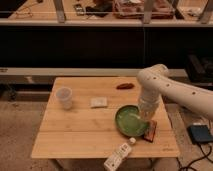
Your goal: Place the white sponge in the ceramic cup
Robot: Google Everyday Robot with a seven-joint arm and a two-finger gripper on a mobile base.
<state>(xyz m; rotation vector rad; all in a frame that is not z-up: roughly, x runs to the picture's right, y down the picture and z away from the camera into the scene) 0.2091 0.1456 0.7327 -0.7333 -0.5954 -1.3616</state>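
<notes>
Off-white and flat, the white sponge (99, 102) lies near the middle of the wooden table (75, 136). It is leftward in the view from your gripper (148, 117), which hangs over the right rim of the green bowl (126, 123). You cannot tell whether the gripper is open or closed, because the wrist hides it. The ceramic cup (64, 96) stands upright further left, near the sponge. The sponge's longer side seems to run left to right. Your reach therefore goes left across the bowl and a little toward the far edge.
</notes>
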